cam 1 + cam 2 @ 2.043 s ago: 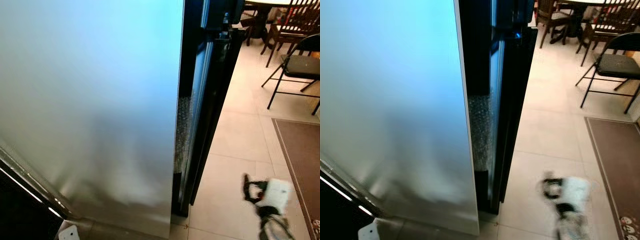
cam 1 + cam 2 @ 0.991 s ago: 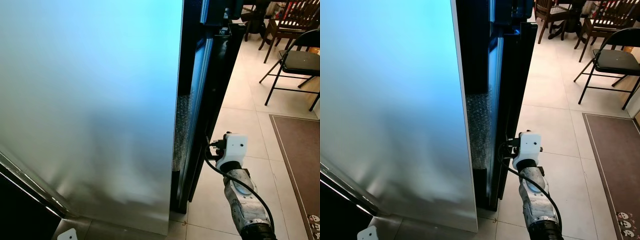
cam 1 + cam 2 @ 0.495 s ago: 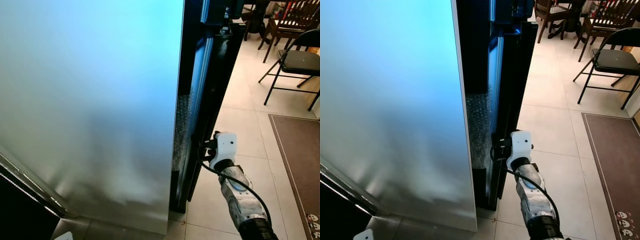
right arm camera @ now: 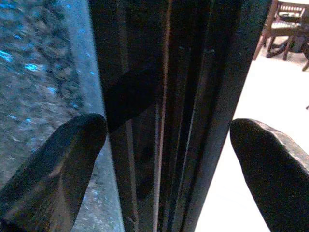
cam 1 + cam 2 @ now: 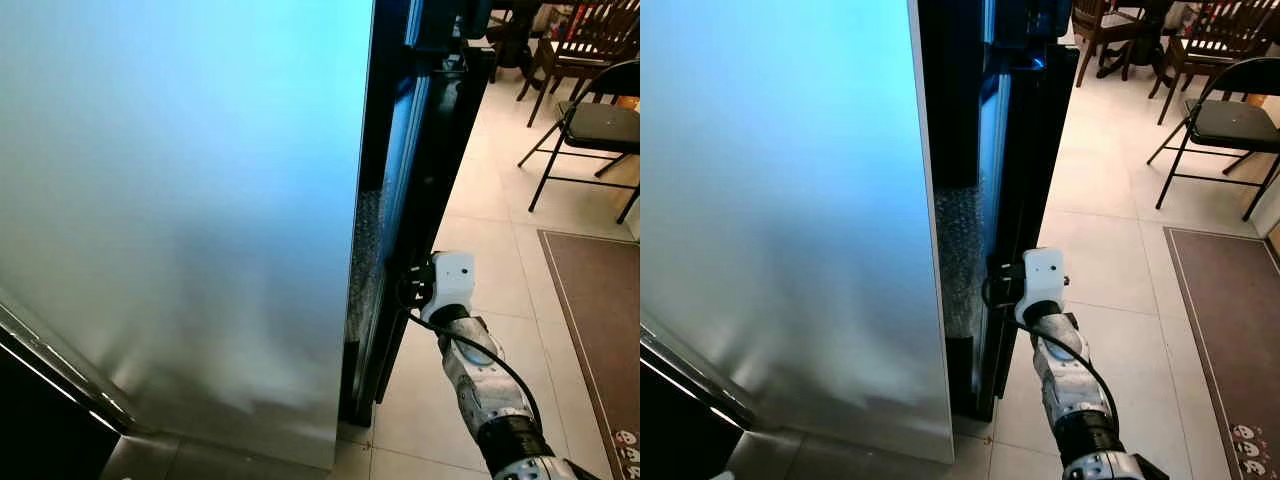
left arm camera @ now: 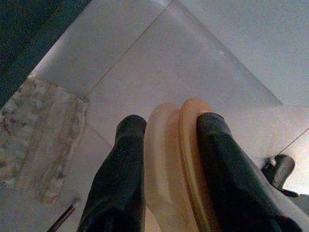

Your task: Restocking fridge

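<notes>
Right gripper [image 4: 164, 140] is spread wide around the black fridge door [image 5: 1025, 180] edge — fingers either side. Left gripper [image 6: 166, 159] is clamped on a pale orange plate [image 6: 176, 159] above floor tiles [image 6: 145, 63].

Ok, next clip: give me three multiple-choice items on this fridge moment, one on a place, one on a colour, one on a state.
1. Where is the right gripper?
A. At the dark edge of the fridge door
B. On the folding chair
C. Over the rug

2. What colour is the object between the left gripper fingers?
A. Blue
B. Pale orange
C. Green

3. How do the right gripper's fingers stand?
A. Shut together
B. Spread wide, either side of the door edge
C. Shut on a bottle

Answers: 1 A, the head views show the arm reaching to the door edge. 2 B, the left wrist view shows a pale orange shape. 3 B, the right wrist view shows a finger on each side.
</notes>
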You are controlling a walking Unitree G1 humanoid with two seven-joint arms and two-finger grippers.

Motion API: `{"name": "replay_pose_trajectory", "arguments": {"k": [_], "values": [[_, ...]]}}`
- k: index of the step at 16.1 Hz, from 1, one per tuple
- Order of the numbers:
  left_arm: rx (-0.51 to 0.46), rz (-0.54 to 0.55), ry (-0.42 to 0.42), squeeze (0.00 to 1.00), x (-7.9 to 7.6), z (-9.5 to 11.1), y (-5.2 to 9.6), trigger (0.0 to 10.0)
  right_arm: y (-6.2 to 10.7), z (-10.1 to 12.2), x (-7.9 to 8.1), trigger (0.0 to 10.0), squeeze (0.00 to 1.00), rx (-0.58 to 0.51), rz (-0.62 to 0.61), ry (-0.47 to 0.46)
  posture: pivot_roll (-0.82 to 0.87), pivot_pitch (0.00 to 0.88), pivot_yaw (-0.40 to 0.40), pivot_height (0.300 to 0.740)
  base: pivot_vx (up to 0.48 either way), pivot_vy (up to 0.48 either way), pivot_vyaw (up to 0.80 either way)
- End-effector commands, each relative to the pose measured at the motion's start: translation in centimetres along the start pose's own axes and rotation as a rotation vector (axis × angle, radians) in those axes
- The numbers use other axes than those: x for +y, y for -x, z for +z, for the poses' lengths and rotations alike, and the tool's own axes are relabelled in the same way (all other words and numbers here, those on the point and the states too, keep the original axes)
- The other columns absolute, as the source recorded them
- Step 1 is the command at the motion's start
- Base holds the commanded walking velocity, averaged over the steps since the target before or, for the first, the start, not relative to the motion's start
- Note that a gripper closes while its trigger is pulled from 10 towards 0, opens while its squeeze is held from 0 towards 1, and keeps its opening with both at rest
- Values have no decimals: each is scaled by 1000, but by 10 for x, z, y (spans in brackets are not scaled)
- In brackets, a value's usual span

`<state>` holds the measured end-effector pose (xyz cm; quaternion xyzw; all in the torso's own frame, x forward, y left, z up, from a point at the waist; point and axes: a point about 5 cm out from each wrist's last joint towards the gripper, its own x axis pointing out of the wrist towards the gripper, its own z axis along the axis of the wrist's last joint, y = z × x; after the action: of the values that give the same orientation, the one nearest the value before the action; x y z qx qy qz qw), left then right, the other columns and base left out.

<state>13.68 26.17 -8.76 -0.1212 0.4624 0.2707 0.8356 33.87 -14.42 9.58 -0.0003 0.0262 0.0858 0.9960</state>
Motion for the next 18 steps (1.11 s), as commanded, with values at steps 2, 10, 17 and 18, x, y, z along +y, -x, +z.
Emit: {"name": "replay_pose_trajectory", "arguments": {"k": [2, 10, 17, 18], "values": [[21, 2, -10, 0, 4, -5, 1, 10000, -3, 5, -3, 10000, 0, -16, -21, 2, -14, 0, 11, 740, 0, 0, 0], [23, -2, -14, 0, 2, -4, 0, 10000, 21, 0, -76, 10000, 0, -20, -404, 24, -22, 0, 14, 740, 0, 0, 0], [28, -6, -21, 0, 1, -6, 1, 10000, 71, -28, -136, 10000, 0, 79, -704, 51, -36, 0, 18, 740, 0, 0, 0], [28, -12, -26, 0, 0, -6, 1, 10000, 79, -40, -139, 10000, 0, 132, -716, 66, -37, 0, 23, 740, 0, 0, 0]]}}
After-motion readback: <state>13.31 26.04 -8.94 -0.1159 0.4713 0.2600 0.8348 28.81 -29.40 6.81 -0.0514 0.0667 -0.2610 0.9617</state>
